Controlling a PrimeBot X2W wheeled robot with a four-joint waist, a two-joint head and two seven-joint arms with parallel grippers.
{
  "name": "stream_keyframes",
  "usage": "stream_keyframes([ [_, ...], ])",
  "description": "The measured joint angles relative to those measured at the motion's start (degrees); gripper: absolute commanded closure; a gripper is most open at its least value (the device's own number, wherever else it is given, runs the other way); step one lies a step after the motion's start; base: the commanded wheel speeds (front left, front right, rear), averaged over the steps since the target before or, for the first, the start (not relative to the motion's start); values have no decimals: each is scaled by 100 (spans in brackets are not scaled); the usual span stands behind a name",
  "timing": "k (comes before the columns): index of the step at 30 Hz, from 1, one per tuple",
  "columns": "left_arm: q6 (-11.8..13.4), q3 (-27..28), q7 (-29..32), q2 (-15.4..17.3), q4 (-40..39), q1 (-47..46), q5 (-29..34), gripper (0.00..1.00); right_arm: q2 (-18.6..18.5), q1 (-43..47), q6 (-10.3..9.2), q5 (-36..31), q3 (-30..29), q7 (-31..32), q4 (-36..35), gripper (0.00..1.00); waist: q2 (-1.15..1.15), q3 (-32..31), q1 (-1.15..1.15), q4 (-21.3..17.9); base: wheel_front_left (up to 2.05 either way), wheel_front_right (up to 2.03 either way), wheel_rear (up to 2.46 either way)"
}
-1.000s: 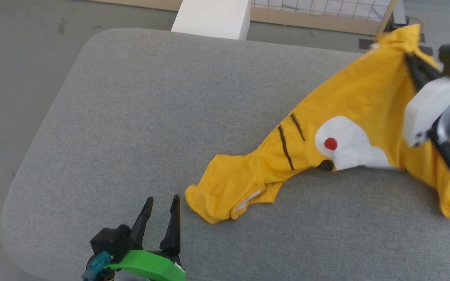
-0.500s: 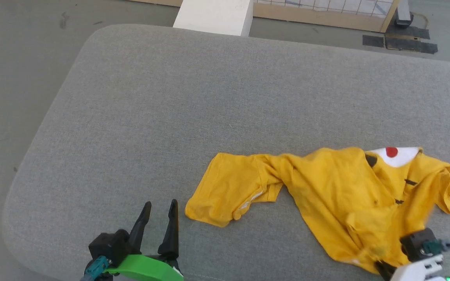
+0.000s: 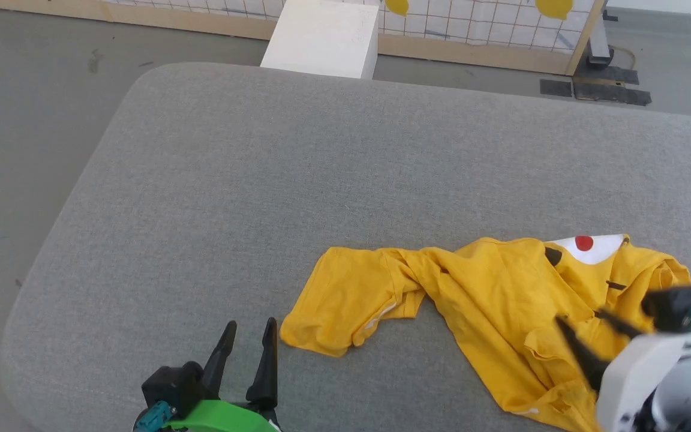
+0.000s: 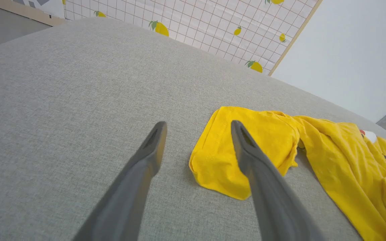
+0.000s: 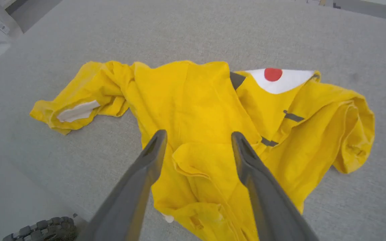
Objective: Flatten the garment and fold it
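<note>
Garment (image 3: 489, 300) is loose on the desk (image 3: 261, 180); nothing has hold of it. Right fingers (image 3: 570, 339) are spread wide and empty, hovering over its bunched near-right end. In the right wrist view the cloth lies between and below the tips, no contact I can confirm. Left fingers (image 3: 267, 342) are also wide open and empty, low at the near edge. Their tips are just beside the sleeve end, not touching as far as I can tell.

It lies as a crumpled strip across the near-right part of the desk. One sleeve is flat-ish at the left end; the body is twisted and doubled over itself toward the right. Print is mostly buried: I see a corner of white patch with the red dot and a few black stripes. White box (image 3: 321, 36) and lemon-print grid panel (image 3: 483, 30) sit beyond the far edge.

Progress, my read: early. Flattening not done, no edge squared, no fold made. Left to do: pick two corners or the shoulders, pull it out flat, smooth it, then fold.
</note>
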Motion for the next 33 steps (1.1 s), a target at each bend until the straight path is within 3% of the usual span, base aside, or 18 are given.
stream_keyframes([
  [3, 1, 10, -1, 0, -27, 10, -3, 0, -133, -390, 0, -136, -222, 160, 125, 0, 0, 45, 0, 5, 0, 0, 0],
  [9, 1, -31, 0, 0, -64, -15, -36, 0, -209, -829, -1, -498, -336, 769, 1160, 0, 0, 228, 0, 64, 0, 0, 0],
  [17, 2, -40, 0, 0, -60, -134, -58, 0, -86, -1320, -1, -628, -197, 558, 2208, 0, 0, 436, 0, 264, 0, 0, 0],
  [18, 2, -44, -1, 0, -56, -136, -58, 0, -78, -1357, -1, -631, -187, 494, 2320, 13, 0, 448, 0, 289, 0, 0, 0],
  [19, 2, -38, 0, 0, -55, -138, -59, 0, -74, -1394, -1, -630, -168, 456, 2419, 53, 0, 455, 0, 314, 0, 0, 0],
  [20, 2, -34, 0, 0, -56, -139, -60, 0, -63, -1422, -1, -625, -161, 420, 2479, 65, 0, 456, 0, 331, 0, 0, 0],
  [21, 16, -31, 0, 0, -58, -139, -60, 0, -44, -1458, -1, -621, -153, 369, 2535, 100, 0, 455, 0, 347, 0, 0, 0],
  [27, 47, 18, 0, 0, -69, -136, -63, 0, -59, -1676, -1, -616, 30, 178, 2547, 100, 0, 421, 0, 303, 0, 0, 0],
  [33, 51, 131, -1, 0, -93, -126, -60, 0, -114, -2249, -1, -300, 226, 225, 1985, 100, 0, 383, 0, 66, 0, 0, 0],
])
